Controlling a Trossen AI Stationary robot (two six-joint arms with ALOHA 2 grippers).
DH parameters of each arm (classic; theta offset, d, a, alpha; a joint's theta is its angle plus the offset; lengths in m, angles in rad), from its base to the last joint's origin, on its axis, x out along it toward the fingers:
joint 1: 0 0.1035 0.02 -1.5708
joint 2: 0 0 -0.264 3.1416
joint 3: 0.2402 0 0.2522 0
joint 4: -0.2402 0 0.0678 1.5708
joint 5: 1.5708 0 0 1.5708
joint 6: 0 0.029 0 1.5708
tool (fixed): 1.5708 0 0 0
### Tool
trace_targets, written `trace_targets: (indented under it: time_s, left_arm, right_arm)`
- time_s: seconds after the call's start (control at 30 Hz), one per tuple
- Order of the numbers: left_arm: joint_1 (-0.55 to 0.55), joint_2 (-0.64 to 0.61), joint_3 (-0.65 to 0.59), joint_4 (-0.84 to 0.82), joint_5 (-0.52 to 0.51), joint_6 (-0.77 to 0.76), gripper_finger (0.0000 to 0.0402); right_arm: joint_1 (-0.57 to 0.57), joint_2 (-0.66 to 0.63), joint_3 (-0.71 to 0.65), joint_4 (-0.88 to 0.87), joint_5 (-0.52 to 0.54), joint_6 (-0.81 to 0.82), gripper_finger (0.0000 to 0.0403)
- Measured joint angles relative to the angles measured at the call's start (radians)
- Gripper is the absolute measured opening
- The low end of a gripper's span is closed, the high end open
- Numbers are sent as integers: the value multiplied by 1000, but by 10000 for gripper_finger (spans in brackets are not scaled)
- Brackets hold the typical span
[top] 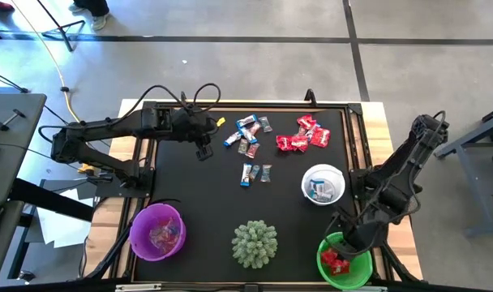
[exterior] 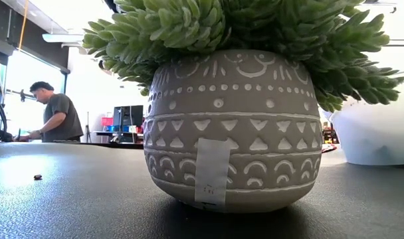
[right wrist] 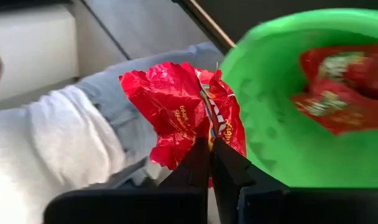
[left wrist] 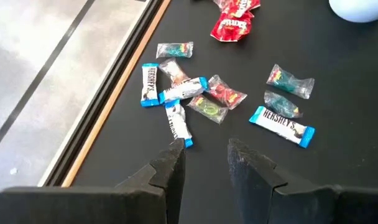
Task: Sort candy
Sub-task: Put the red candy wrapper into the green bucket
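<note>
Presently the right gripper (right wrist: pixel 209 152) has its jaws pressed together on a red sweet (right wrist: pixel 176 112), pinching the crumpled wrapper at its lower edge, and it hangs at the near rim of the green bowl (top: pixel 327 261) at the table's front right corner. That bowl already holds red sweets (right wrist: pixel 338 87), so the step in hand looks like the drop-off of one sorted red piece. The held wrapper sits beside the bowl's rim rather than clearly over its hollow in the right wrist view; my judgement is that the next move calls for a small carry inward over the bowl before the jaws part, or the piece may fall outside. The left gripper (left wrist: pixel 204 155) hovers high over the black mat (top: pixel 190 186) at the far left side, jaws spread and holding nothing, with a blue-and-white sweet (left wrist: pixel 178 124) just ahead of its fingertips. A loose cluster of mixed sweets (top: pixel 248 135) lies near it, a red heap (top: pixel 303 136) farther right, a few more (top: pixel 256 173) toward the middle. The white bowl (top: pixel 323 184) holds blue-and-white pieces, the purple bowl (top: pixel 157 231) pale ones. Plenty remains unsorted. A potted plant (top: pixel 255 243) stands at the front centre, between the bowls.
</note>
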Motion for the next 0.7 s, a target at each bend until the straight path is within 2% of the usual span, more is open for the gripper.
trace_targets:
  time_s: [0.23, 0.33, 0.57, 0.7]
  left_arm:
    - [0, 0, 0, -1, 0, -57, 106]
    - [0, 0, 0, -1, 0, -82, 106]
    - [-1, 0, 0, -1, 0, -108, 106]
    - [-1, 0, 0, -1, 0, -108, 106]
  right_arm:
    - [3, 24, 285, -507, 38, -37, 0]
    - [3, 64, 374, -627, 27, -36, 0]
    - [3, 217, 461, -642, -121, -86, 0]
    - [3, 296, 476, -643, -159, -117, 0]
